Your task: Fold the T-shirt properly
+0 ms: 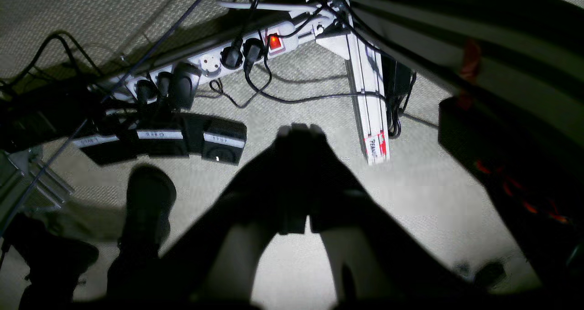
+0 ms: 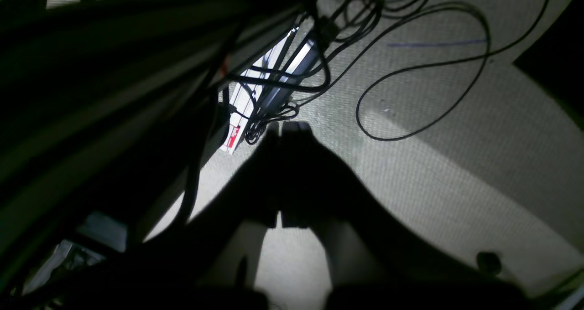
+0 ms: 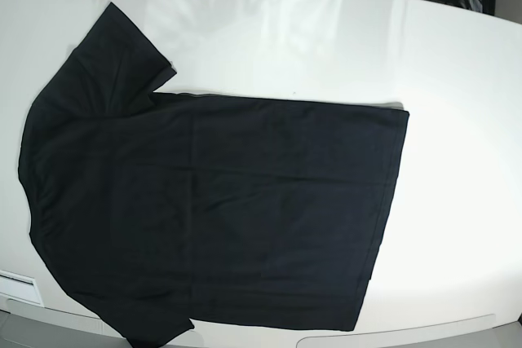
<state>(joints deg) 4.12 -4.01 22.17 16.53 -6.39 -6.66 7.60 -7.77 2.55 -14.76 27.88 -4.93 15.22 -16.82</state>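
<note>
Black T-shirt [image 3: 212,209] spread flat on a white bench [image 3: 457,79], with neither arm seen above it.

The left fingers [image 1: 301,132] and right fingers [image 2: 287,130] are seen clenched together, empty, pointed at carpeted floor [image 1: 433,200] and a power strip [image 1: 214,64].

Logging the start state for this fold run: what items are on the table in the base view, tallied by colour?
Black: 1, the T-shirt, spread flat on the white table.
Other colours: 0.
Total: 1 item.
</note>
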